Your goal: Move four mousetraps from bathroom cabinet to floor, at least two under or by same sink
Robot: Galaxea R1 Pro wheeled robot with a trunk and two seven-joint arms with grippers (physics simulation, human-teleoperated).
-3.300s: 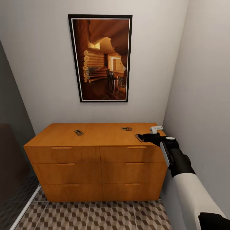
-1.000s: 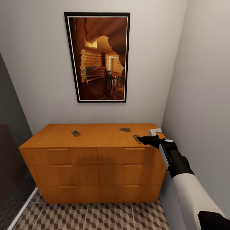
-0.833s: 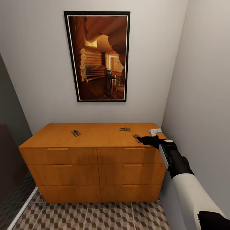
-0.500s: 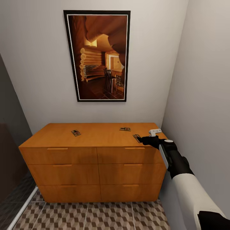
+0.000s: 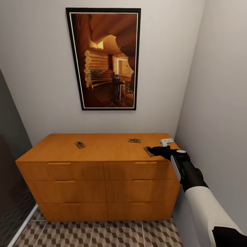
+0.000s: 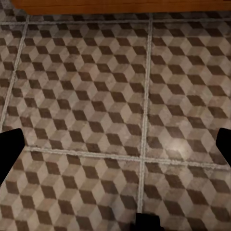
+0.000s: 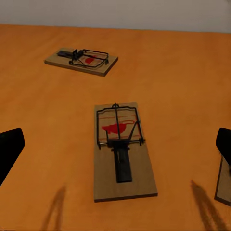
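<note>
Three mousetraps [image 5: 80, 145] can be seen lying flat on the orange cabinet [image 5: 99, 171]; a fourth is hinted at by a board edge in the right wrist view. The right gripper [image 5: 153, 150] is held just behind the nearest trap [image 7: 123, 150], fingers spread wide and empty. The left gripper [image 6: 115, 149], also open, is pointed at the tiled floor [image 6: 96, 96]. A flat board may be nudged away rather than pinched if the fingers land unevenly. Compared with a second ago, the cabinet is framed slightly closer, with the arm posed alike.
</note>
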